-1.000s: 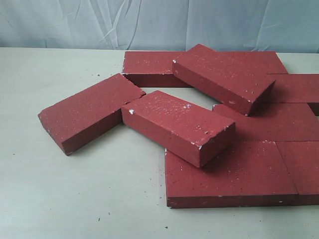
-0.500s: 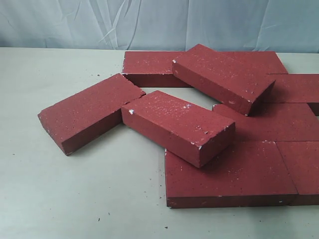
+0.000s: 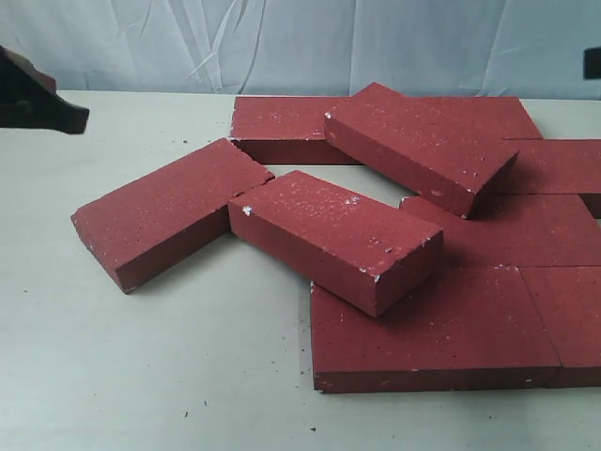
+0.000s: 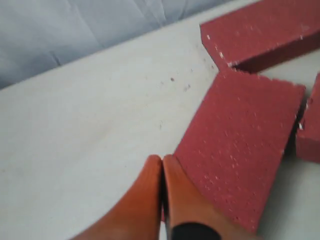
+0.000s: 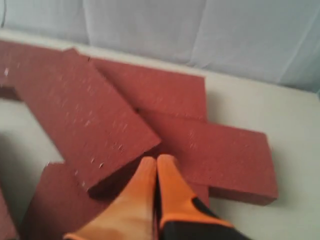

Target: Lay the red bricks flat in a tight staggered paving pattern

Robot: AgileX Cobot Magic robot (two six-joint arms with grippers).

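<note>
Opening step: red bricks (image 3: pixel 488 310) heaped on table (image 3: pixel 141 376), two tilted atop others, not all paved tight yet. My left gripper (image 4: pixel 162 167) above loose brick (image 4: pixel 240 150), right gripper (image 5: pixel 156 165) near tilted rear brick (image 5: pixel 85 120). Both jaws pressed together, empty. Next, I judge: spread jaws, lift tilted ones off.

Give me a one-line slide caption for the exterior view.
Red bricks jumbled on the table: two tilted atop flat ones, one loose at left; pattern not yet fully laid.
</note>
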